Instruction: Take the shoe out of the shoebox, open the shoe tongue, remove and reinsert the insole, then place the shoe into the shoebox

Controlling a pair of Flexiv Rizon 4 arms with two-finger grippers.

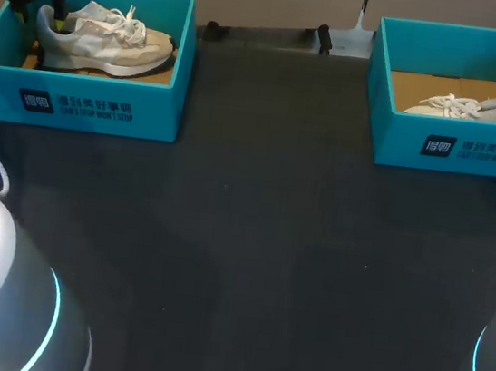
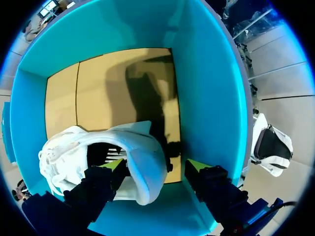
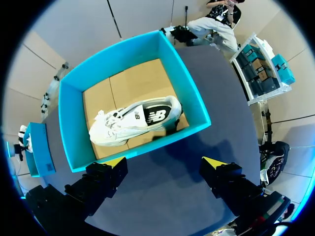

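Dark table (image 1: 250,241), two teal boxes at its far edge. Our left gripper (image 2: 156,167) stands wide inside the left box (image 1: 106,84), fingers (image 2: 114,168) straddling the heel of the left shoe (image 1: 111,44), not closed. We judge this shoe light, its upper soft, its laces loose; the stiffer heel gives the surest hold. Our right gripper (image 3: 165,162) hangs wide above the table, near the right box (image 1: 399,146) holding the right shoe (image 3: 135,118).

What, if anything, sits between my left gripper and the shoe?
Nothing visible does. The left gripper is down inside the shoebox, with its open fingers straddling the heel of the shoe. The box wall runs close beside one finger.
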